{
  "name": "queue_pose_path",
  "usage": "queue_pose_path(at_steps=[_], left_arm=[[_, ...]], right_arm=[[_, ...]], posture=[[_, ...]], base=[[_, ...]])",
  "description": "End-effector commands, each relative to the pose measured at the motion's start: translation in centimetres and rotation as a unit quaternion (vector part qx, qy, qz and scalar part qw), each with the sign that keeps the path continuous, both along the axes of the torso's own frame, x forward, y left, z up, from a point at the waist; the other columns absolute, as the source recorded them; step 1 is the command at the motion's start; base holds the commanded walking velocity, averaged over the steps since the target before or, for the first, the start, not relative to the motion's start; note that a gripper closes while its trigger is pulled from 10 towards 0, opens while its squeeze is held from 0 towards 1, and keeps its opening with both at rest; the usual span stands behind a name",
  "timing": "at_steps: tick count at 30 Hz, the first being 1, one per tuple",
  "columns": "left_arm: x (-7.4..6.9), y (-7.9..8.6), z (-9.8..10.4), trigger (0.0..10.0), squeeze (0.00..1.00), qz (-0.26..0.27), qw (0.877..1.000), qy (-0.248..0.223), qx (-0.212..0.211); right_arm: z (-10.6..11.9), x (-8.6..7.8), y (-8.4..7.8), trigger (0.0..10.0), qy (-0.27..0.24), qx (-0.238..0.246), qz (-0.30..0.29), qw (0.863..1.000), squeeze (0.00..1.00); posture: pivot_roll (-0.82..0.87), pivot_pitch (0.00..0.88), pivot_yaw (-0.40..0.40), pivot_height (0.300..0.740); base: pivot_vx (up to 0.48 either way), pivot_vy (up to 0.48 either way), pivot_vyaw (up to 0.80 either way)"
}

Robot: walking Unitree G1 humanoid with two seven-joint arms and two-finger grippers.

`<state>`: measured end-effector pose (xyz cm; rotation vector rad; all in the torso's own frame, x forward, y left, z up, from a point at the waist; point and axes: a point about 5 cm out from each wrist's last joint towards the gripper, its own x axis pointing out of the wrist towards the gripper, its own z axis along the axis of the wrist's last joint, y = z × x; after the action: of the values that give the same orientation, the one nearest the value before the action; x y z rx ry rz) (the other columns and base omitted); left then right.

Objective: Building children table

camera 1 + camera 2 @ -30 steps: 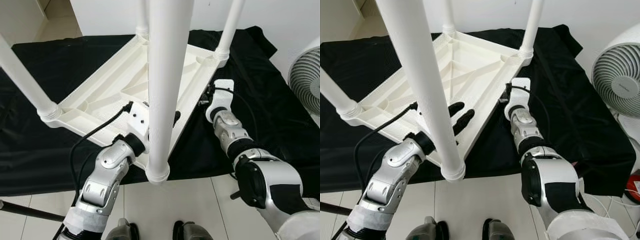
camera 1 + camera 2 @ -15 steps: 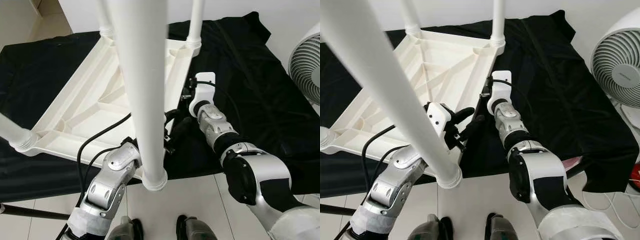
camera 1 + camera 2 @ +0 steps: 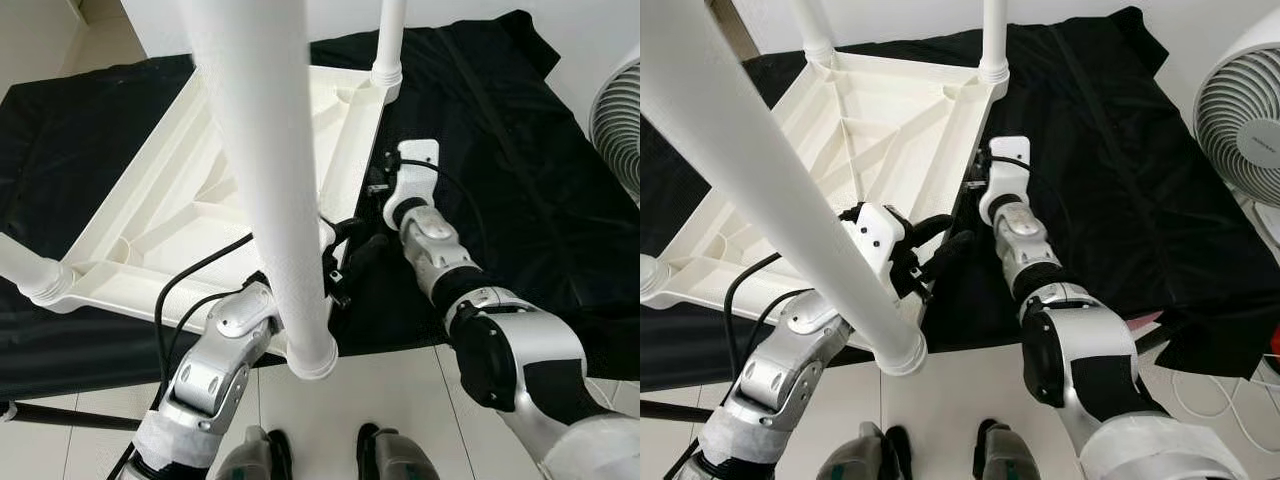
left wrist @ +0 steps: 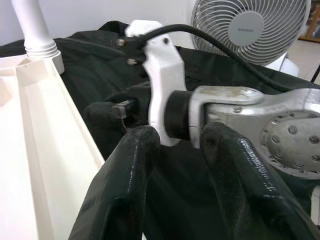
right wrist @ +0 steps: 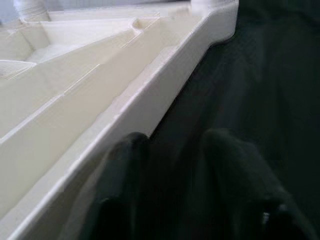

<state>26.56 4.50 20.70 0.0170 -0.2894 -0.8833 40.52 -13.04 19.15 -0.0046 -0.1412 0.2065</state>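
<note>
- While the head views half a second ago showed much the same scene, the whole picture now sits slightly shifted, which is the camera's move; the white table (image 3: 200, 200) lies upside down in the same spot on the black cloth (image 3: 520, 150), and both arms keep their posts at its near right edge.
- Seen from the left eye, the nearest table leg (image 3: 270, 180) rises towards the camera as a smooth white tube with a ringed collar at its foot. The left gripper (image 3: 352, 243) reaches just past the table's edge, its two black fingers parted with nothing between them. A black cable (image 3: 195, 275) loops from that wrist.
- Seen from the right eye, the right gripper (image 3: 975, 186) is tucked at the table's right rim, behind its white wrist mount (image 3: 1006, 180); whether its fingers are parted I cannot tell here. The underside shows moulded plastic ribs forming triangles. The cloth covers a raised work table above pale floor tiles (image 3: 960, 385), and a white fan (image 3: 1245, 110) with a round grille stands at the right.
- From the left wrist, two glossy black fingers (image 4: 120, 185) stand apart, empty, with the right arm's silver wrist just beyond them.
- From the right wrist, two dark blurred fingers (image 5: 125, 175) lie apart over the cloth beside the table's cream rim (image 5: 150, 100), gripping nothing.
</note>
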Motion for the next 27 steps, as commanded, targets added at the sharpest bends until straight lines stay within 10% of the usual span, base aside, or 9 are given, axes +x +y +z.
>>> queue_pose_path(at_steps=[1,3,4,18,27], left_arm=[[0.1,0.0,0.2,10.0,0.00,-0.008,1.000,-0.002,-0.001],[0.3,-0.1,0.4,10.0,0.00,-0.008,1.000,-0.004,-0.003],[0.5,-0.3,0.6,10.0,0.00,-0.007,1.000,-0.006,-0.006],[1.0,-3.6,3.3,10.0,0.00,-0.028,0.998,-0.028,-0.054],[1.7,-3.3,2.9,10.0,0.00,-0.019,0.998,-0.049,-0.026]], right_arm=[[-0.7,-0.5,-0.4,10.0,-0.011,0.005,0.014,1.000,1.00],[-0.8,-0.8,-1.0,10.0,-0.024,0.004,0.017,1.000,1.00],[-1.0,-1.2,-1.5,10.0,-0.032,0.010,0.026,0.999,0.00],[-2.2,-7.6,-3.7,10.0,-0.068,-0.044,0.200,0.977,0.00],[-2.3,-11.3,-2.7,10.0,-0.042,-0.111,0.364,0.924,0.00]], posture=[[-0.04,0.225,0.091,0.740],[-0.04,0.225,0.091,0.740],[-0.06,0.208,0.086,0.740],[-0.10,0.167,0.094,0.740],[-0.08,0.137,0.078,0.740]], base=[[0.000,0.000,0.00],[0.000,0.000,0.00],[0.000,0.000,0.00],[0.000,0.000,0.00],[0.000,0.000,0.00]])
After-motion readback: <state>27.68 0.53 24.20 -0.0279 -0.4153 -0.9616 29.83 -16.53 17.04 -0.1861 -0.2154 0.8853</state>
